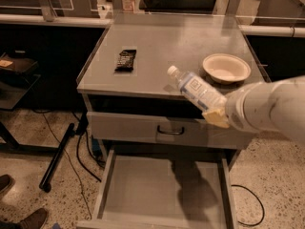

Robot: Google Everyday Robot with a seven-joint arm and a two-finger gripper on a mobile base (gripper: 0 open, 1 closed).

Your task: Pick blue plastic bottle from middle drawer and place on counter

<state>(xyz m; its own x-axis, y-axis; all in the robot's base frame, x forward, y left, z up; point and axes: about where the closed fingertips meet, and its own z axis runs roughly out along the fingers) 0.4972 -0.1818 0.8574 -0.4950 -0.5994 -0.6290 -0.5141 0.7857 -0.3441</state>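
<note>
One flat, roughly square grey metal bench (167, 42) with thin raised side rims fills the far and middle part of the scene. Below its near edge sits a closed grey drawer front (138, 128) with a dark curved handle (170, 130). Lower and nearer, the wide, shallow grey metal middle drawer (143, 185) stands pulled out, with a dark shadow across the right of its floor.

A thick white arm (271, 109) reaches in from the right edge, level with the bench's near rim. On the right side of the bench rests a shallow, round cream bowl (226, 67), upright.

The small clear blue plastic bottle (195, 89) with a white cap and a pale blue-and-white label is off every surface, held in the air above the bench's near edge. In view it crosses the bench's near edge, just left of and nearer than the bowl. Its long axis runs on a slant: the cap points up and to the far left, and the base points down and to the near right, into the arm's end.

A flat dark rectangular snack packet (126, 60) lies on the left half of the bench, well apart from the bowl.

The claw (215, 117), with pale yellowish fingers, is clamped on the bottle's base end.

At the near left corner, two dark shoes (28, 218) stand on the speckled floor (38, 142).
</note>
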